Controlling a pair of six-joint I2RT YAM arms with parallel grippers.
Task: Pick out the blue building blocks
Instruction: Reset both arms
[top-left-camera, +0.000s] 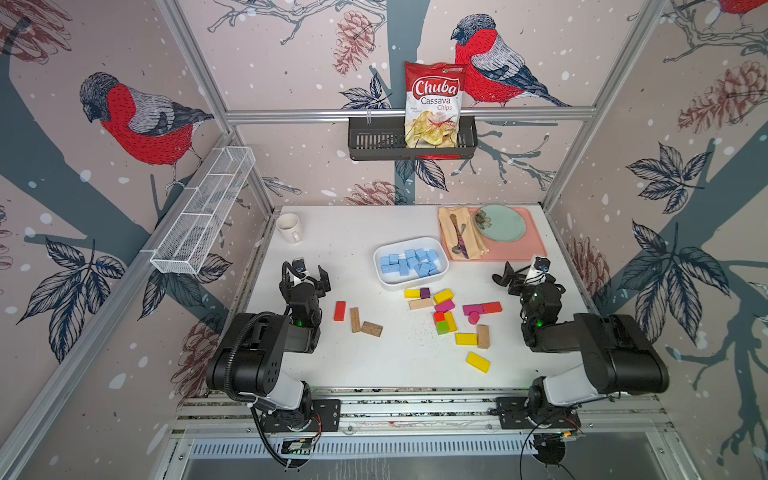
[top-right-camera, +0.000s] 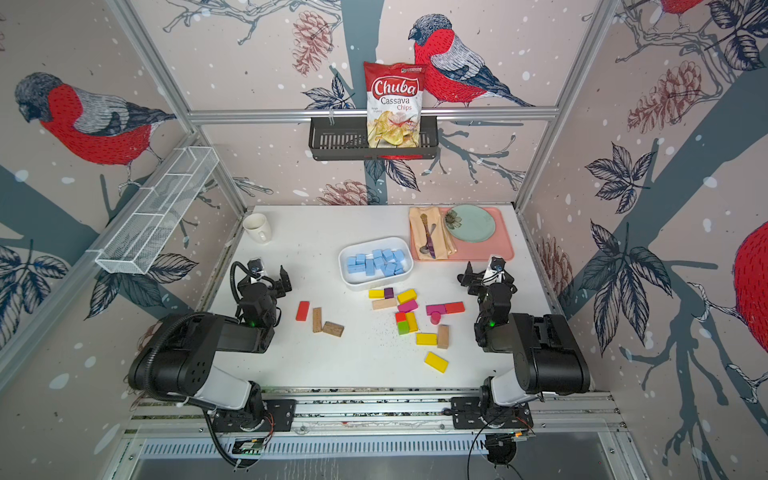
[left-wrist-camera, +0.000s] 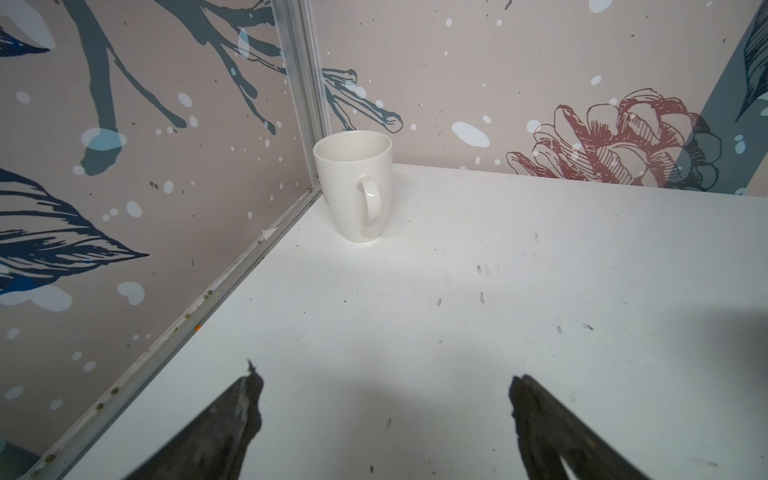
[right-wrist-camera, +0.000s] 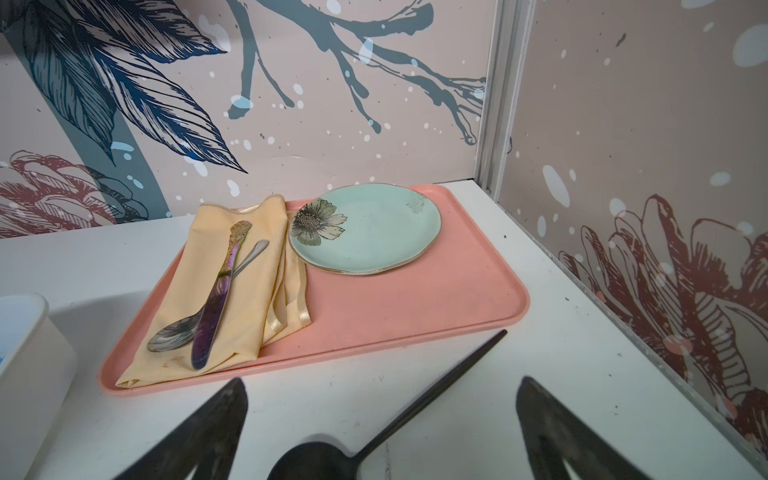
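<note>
Several blue building blocks (top-left-camera: 409, 262) (top-right-camera: 376, 262) lie heaped in a white bin (top-left-camera: 417, 284) (top-right-camera: 381, 284) at the table's middle back. No blue block shows among the loose blocks on the table. My left gripper (top-left-camera: 305, 277) (top-right-camera: 266, 279) (left-wrist-camera: 386, 382) hovers left of the bin, open and empty, facing the back left corner. My right gripper (top-left-camera: 525, 279) (top-right-camera: 486, 277) (right-wrist-camera: 382, 384) stands right of the bin, open, over a black spoon (right-wrist-camera: 436, 386) that lies on the table between its fingers, untouched. The bin's corner (right-wrist-camera: 25, 332) shows in the right wrist view.
Loose yellow, red, pink, green, purple and plain wooden blocks (top-left-camera: 442, 309) lie in front of the bin. A white mug (top-left-camera: 289, 226) (left-wrist-camera: 353, 187) stands back left. A pink tray (top-left-camera: 528, 245) (right-wrist-camera: 415, 307) with plate, napkin, knife and spoon sits back right. Walls close in on both sides.
</note>
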